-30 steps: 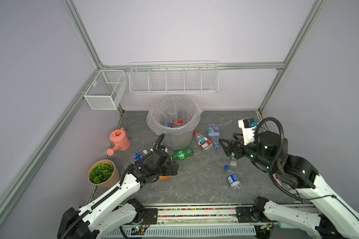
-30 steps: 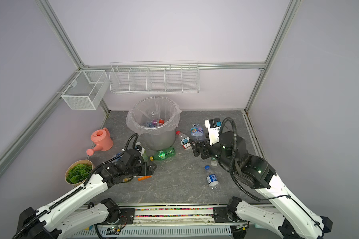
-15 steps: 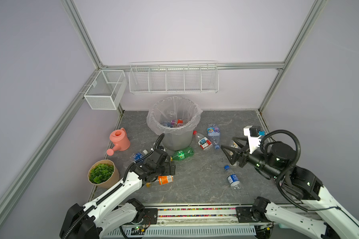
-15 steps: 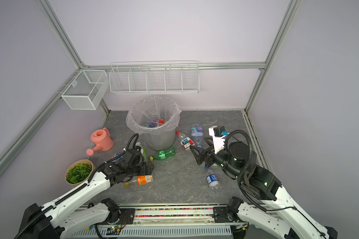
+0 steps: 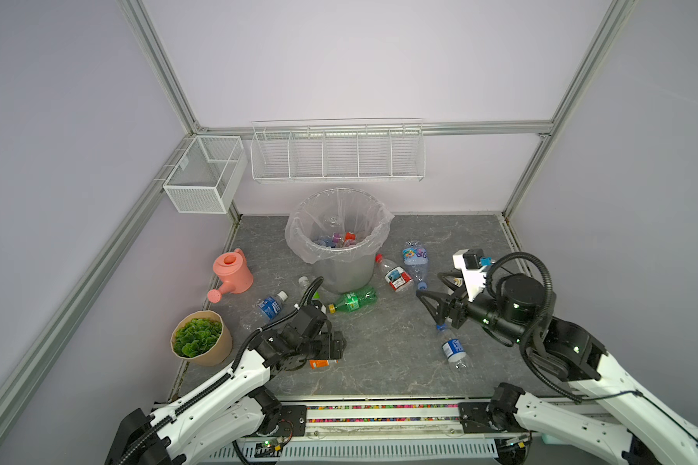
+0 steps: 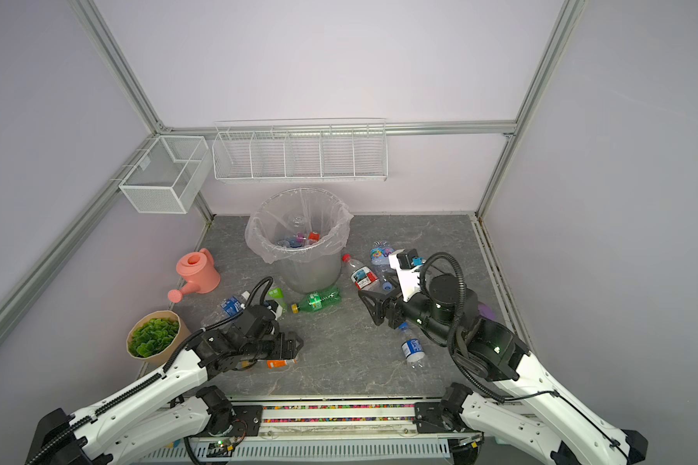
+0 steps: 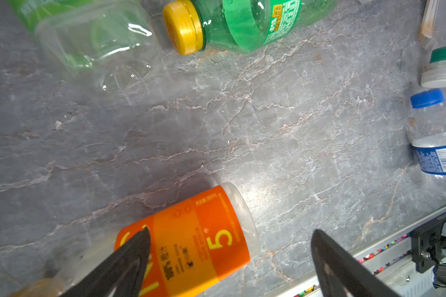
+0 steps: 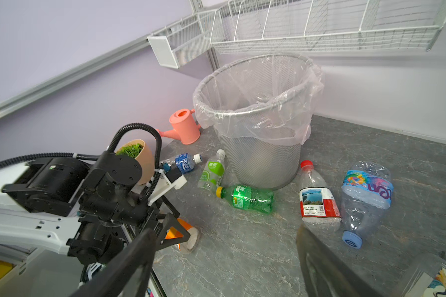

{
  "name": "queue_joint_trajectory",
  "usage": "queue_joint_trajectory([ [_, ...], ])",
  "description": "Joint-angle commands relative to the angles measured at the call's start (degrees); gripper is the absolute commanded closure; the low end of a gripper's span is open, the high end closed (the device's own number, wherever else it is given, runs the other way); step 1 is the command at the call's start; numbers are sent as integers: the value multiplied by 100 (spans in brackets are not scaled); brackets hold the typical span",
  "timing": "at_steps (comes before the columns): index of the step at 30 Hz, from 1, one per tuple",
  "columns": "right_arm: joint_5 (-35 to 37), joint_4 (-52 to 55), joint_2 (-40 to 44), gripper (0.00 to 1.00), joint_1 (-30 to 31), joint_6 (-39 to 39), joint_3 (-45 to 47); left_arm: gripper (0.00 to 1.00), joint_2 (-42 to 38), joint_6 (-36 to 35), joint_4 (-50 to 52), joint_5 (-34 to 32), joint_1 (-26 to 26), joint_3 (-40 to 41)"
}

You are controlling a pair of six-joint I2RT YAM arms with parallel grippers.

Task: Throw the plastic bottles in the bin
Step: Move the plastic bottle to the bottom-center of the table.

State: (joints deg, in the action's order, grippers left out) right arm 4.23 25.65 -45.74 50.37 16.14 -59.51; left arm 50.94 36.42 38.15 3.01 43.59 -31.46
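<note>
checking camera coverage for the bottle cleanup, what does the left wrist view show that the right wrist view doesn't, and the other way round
Only the left wrist view: a blue-capped bottle with a blue label. Only the right wrist view: the bin, the pink watering can, the red-label bottle and the wire baskets. Both: the orange-label bottle and the green bottle with a yellow cap, lying on the grey table.

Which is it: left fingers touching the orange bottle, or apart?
Cannot tell. In the left wrist view one of the left fingers overlaps the orange bottle, perhaps above it; the other stands clear beside it.
</note>
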Motion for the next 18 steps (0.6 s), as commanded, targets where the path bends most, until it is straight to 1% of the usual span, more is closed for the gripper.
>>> queue_joint_trajectory([
  [1, 119, 61, -385, 12, 393, -301, 182, 3, -142, 198, 111, -230, 35, 4],
  [3, 422, 73, -612, 12, 806, -347, 303, 2, -268, 231, 139, -338, 26, -73],
  [5, 415, 104, -890, 12, 1122, -379, 389, 2, -461, 246, 132, -525, 26, -174],
  [9, -34, 263, -1463, 12, 1438, -616, 365, 0, -1127, 488, 165, -981, -11, -392],
  [12, -626, 492, -2057, 12, 1578, -898, 121, 0, -1477, 562, 246, -950, -304, -699],
  [14, -843, 609, -2459, 12, 1667, -992, -118, 0, -1603, 584, 290, -809, -578, -917],
  [16, -879, 621, -2855, 12, 1782, -1008, -306, 0, -1688, 596, 377, -796, -764, -1160],
  [18, -958, 441, -3303, 12, 1942, -935, -431, 0, -1742, 563, 524, -961, -808, -1484],
])
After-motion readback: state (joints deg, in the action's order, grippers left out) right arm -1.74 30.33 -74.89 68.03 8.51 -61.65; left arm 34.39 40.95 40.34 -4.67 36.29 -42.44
